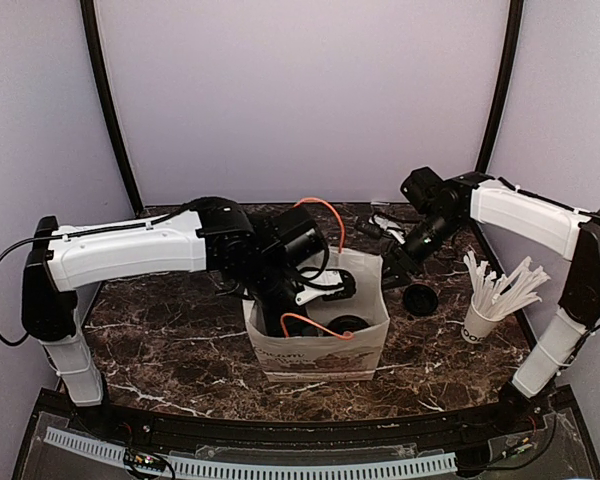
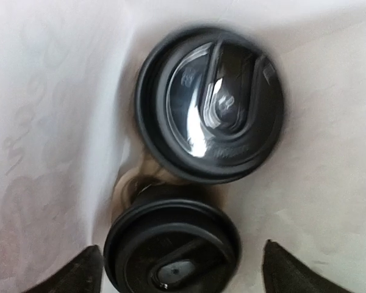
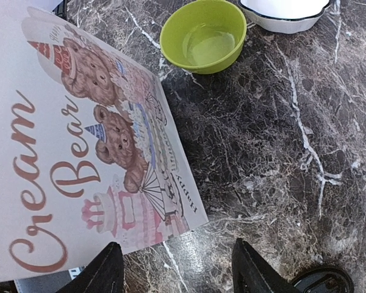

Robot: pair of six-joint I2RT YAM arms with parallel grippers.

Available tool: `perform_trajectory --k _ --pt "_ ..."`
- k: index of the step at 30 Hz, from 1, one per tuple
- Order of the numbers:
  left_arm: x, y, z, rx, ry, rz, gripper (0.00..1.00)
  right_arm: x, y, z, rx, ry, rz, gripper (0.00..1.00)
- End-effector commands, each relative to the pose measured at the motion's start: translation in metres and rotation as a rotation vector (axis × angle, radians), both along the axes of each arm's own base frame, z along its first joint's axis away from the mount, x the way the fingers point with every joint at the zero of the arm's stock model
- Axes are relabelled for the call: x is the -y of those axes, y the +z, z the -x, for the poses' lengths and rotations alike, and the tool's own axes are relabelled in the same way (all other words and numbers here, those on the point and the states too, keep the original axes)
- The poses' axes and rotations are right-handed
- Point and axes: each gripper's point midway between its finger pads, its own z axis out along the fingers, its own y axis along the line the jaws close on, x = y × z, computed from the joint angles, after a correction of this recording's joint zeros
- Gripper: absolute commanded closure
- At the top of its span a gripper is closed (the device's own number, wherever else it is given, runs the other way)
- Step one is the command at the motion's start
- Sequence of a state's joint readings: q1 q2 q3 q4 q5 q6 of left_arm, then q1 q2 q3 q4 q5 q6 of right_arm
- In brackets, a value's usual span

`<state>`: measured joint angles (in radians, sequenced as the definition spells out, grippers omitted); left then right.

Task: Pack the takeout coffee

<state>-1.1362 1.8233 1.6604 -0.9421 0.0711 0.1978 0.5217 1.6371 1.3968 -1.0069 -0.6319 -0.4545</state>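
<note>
We find the left pincer reaching down inside the white paper bag printed with bears. Its jaws stand wide to either side of the takeout coffee, a small black cup with a black plastic lid, upright in the bag. One finger is clear of the lid, so there is no grip. A second black-lidded cup stands just beside it. The right pincer hangs open over the dark marble bench beside the bag, holding nothing.

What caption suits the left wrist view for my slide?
Left claw open over a lidded coffee cup, a second lidded cup beside it in the white bag.
</note>
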Motion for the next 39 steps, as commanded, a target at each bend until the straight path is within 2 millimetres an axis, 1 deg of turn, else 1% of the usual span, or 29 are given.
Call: perform_trajectory --k 1,4,6,9,11,13,16,19,20,21,22,23,24,26,29,31,34,35,36,37,38,39 --pt "0.007 0.059 0.013 -0.012 -0.025 0.161 0.02 -0.001 0.016 -0.003 0.018 -0.002 -0.025 0.39" --pt "0.005 0.067 0.006 0.033 -0.01 0.158 0.01 0.0 0.016 -0.004 0.02 -0.006 -0.017 0.39" --pt "0.003 0.075 0.0 0.074 -0.003 0.161 0.01 0.001 0.021 -0.006 0.032 -0.004 -0.016 0.39" --pt "0.006 0.094 -0.006 0.119 -0.008 0.199 0.01 0.007 0.033 -0.013 0.045 -0.015 -0.047 0.38" --pt "0.009 0.102 -0.005 0.116 -0.02 0.224 0.01 0.01 0.041 -0.019 0.05 -0.027 -0.069 0.38" --pt "0.01 0.105 -0.007 0.122 -0.02 0.231 0.01 0.015 0.048 -0.022 0.049 -0.027 -0.077 0.38" --pt "0.01 0.112 -0.01 0.142 -0.014 0.237 0.01 0.023 0.066 -0.024 0.054 -0.025 -0.096 0.38" --pt "0.011 0.132 -0.016 0.185 0.0 0.274 0.02 0.036 0.086 -0.028 0.094 -0.04 -0.122 0.37" --pt "0.013 0.145 -0.018 0.207 0.005 0.304 0.02 0.041 0.091 -0.031 0.112 -0.055 -0.127 0.37" --pt "0.013 0.153 -0.02 0.224 0.008 0.322 0.02 0.048 0.097 -0.034 0.132 -0.075 -0.129 0.37" --pt "0.014 0.167 -0.024 0.26 0.014 0.354 0.02 0.054 0.101 -0.037 0.147 -0.094 -0.132 0.37" --pt "0.013 0.174 -0.028 0.291 0.024 0.362 0.02 0.063 0.106 -0.04 0.159 -0.122 -0.134 0.37" --pt "0.015 0.187 -0.031 0.322 0.023 0.394 0.02 0.07 0.11 -0.042 0.17 -0.142 -0.137 0.37" --pt "0.016 0.203 -0.036 0.372 0.025 0.429 0.02 0.083 0.119 -0.043 0.193 -0.18 -0.138 0.37" --pt "0.016 0.219 -0.039 0.419 0.02 0.458 0.02 0.106 0.132 -0.043 0.235 -0.237 -0.118 0.37" --pt "0.014 0.233 -0.045 0.472 0.033 0.479 0.02 0.123 0.142 -0.04 0.275 -0.277 -0.102 0.37" --pt "0.012 0.259 -0.054 0.571 0.051 0.539 0.02 0.147 0.147 -0.033 0.31 -0.324 -0.058 0.39" --pt "0.01 0.265 -0.055 0.594 0.058 0.552 0.01 0.154 0.148 -0.029 0.323 -0.33 -0.043 0.39" --pt "0.01 0.277 -0.059 0.631 0.079 0.591 0.01 0.166 0.149 -0.028 0.336 -0.362 -0.025 0.39" --pt "0.008 0.281 -0.06 0.646 0.091 0.607 0.01 0.178 0.15 -0.026 0.345 -0.395 -0.007 0.4" --pt "0.009 0.293 -0.064 0.677 0.114 0.652 0.01 0.188 0.151 -0.024 0.355 -0.423 0.009 0.41" --pt "0.01 0.3 -0.065 0.691 0.127 0.687 0.01 0.199 0.152 -0.023 0.371 -0.46 0.033 0.41"
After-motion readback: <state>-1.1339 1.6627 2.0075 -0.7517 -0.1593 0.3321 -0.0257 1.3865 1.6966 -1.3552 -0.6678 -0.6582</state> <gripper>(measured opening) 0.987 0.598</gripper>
